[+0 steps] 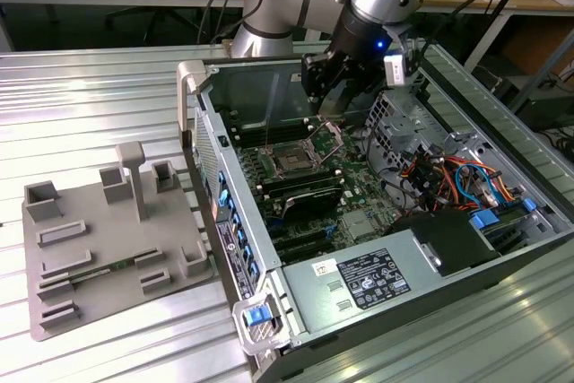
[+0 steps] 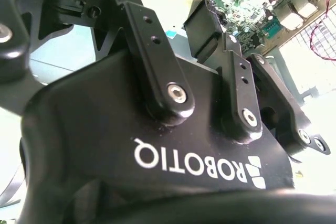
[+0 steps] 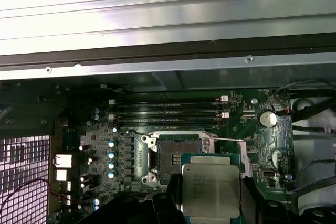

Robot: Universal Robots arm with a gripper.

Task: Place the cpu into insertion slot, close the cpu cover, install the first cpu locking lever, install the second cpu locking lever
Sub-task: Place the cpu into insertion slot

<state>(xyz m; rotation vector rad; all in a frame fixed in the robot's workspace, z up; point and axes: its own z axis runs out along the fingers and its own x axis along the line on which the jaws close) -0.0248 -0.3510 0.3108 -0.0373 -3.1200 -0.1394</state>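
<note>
My gripper (image 1: pixel 334 103) hangs inside the open computer case, above the back of the motherboard. It is shut on the cpu (image 3: pixel 211 191), a small square chip with a dull silver top held flat between two dark fingers (image 3: pixel 170 205). The insertion slot (image 3: pixel 176 157) lies open and bare just beside the chip, slightly off from under it. In the exterior view the slot (image 1: pixel 294 161) sits below and a little to the left of the gripper. The cpu cover (image 1: pixel 328 138) stands tilted up at the slot's edge. A thin locking lever (image 3: pixel 184 136) runs along one side of the slot.
Memory sticks (image 3: pixel 168 109) lie just beyond the slot. The case wall (image 1: pixel 269 87) rises behind the gripper, with a drive cage and coloured cables (image 1: pixel 448 177) on the exterior view's right. A power supply (image 1: pixel 368 280) sits in front. A grey fixture tray (image 1: pixel 108 248) lies outside the case.
</note>
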